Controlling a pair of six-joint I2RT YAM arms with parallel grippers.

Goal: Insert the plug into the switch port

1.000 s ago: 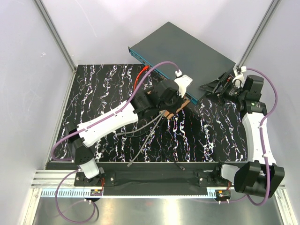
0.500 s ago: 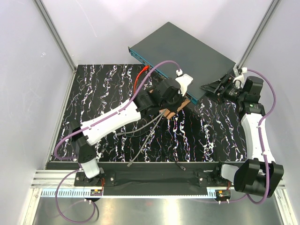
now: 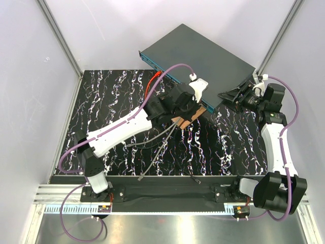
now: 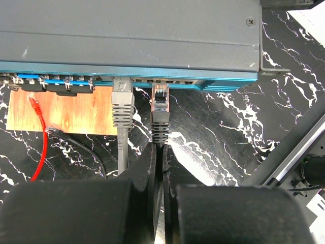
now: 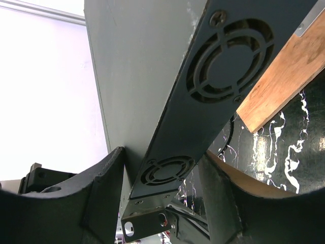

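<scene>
The switch is a flat dark grey box lying at the back, its blue-teal port face turned toward the left arm. My left gripper is shut on a black cable just behind its black plug. The plug points at the port face, its tip right at an opening beside an inserted grey plug. In the top view the left gripper hides the plug. My right gripper straddles the switch's right end, one finger on its top face and the other under it.
A wooden plate lies under the switch's front edge. A red cable lies loose further left. Loose grey cables trail over the black marbled mat. White walls close in both sides, and the switch's mounting bracket sits between the right fingers.
The right gripper's jaws have closed in around the switch's right end. The left gripper with the plug has edged slightly toward the port face.
</scene>
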